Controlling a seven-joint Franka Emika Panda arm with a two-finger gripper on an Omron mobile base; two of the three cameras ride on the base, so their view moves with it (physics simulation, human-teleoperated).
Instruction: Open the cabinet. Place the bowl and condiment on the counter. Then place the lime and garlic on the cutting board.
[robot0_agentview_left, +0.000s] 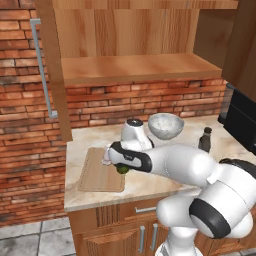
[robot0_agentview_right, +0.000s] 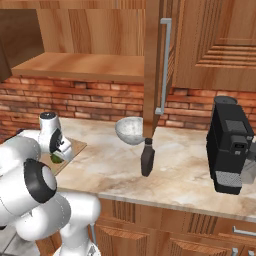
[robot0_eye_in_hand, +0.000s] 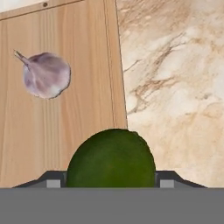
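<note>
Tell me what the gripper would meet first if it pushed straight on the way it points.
The gripper, its jaws closed on the lime, points down at the cutting board; the lime would likely touch its right edge first, the garlic off to one side.

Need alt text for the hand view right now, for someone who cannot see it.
The lime sits between the gripper's dark fingertips, above the cutting board's right edge. The garlic lies on the board; counter is beside it.

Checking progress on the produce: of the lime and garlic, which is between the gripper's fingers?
The lime, the dark green ball between the gripper fingers; the whitish-pink garlic lies free on the cutting board.
</note>
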